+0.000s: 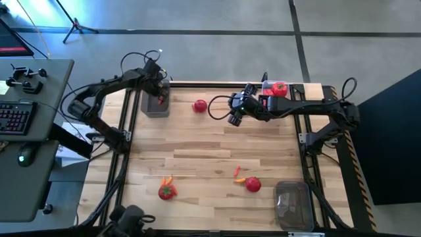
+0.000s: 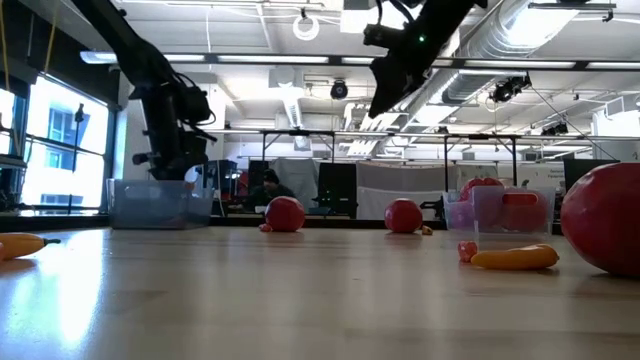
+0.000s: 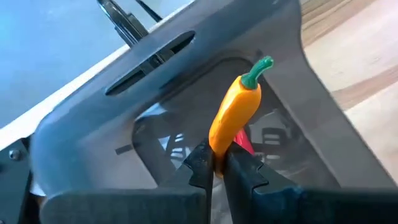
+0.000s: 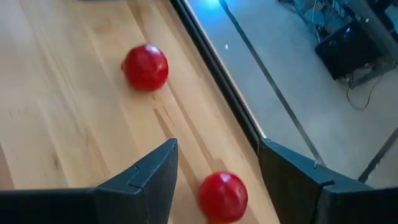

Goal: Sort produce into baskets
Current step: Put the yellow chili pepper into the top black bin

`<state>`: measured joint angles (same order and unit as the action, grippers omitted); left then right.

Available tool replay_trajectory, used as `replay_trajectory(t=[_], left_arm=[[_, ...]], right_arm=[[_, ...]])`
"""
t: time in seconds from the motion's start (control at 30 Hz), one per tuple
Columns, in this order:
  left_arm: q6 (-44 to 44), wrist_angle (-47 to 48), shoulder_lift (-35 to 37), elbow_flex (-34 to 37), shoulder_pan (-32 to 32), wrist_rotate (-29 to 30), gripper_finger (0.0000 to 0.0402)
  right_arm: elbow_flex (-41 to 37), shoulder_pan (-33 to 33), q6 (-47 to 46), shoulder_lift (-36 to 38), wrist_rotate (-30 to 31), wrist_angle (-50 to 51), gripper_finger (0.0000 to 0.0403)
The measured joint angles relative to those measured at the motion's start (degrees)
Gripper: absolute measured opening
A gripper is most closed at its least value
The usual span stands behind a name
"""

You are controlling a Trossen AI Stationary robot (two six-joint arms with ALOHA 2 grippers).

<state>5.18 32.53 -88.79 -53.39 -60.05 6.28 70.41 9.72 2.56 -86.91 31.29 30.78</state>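
Note:
My left gripper is shut on an orange pepper-like piece with a green top, over a grey tub at the table's far left. A red piece lies in that tub. My right gripper is open and empty, high above the table's far middle. One red tomato lies on the table below its fingers, another farther off. A second tub at the far right holds red tomatoes. A third tub stands at the near right. My left gripper pinches the orange pepper's blunt lower end between its two fingertips. The pepper stands out past the fingers with its green top away from them, lifted clear over the tub's opening.
On the near half of the table lie a tomato beside an orange piece, another tomato beside an orange piece, and a small red piece. A desk with a keyboard stands left of the table.

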Motion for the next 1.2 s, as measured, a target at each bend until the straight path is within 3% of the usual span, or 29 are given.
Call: replay_trajectory(t=[0.53, 0.7, 0.93, 1.2], left_arm=[[2.51, 2.67, -0.52, -0.01, 0.07, 2.85, 0.0118], [4.4, -0.97, 1.05, 0.08, 1.13, -0.7, 0.0087], [3.89, -13.23, 6.39, 5.08, 3.66, -4.0, 0.001], [-0.67, -28.9, 17.58, 14.95, 8.6, -4.22, 0.0009]], right_arm=[[0.0, -0.77, -4.51, 0.0, -0.22, 5.29, 0.0212], [-2.74, -0.48, -9.64, 0.04, 0.3, 5.97, 0.0202], [-15.41, 0.91, -22.38, 0.02, 0.24, -3.71, 0.0157], [-26.06, 0.91, -36.13, 0.0, 1.09, -16.25, 0.0138]])
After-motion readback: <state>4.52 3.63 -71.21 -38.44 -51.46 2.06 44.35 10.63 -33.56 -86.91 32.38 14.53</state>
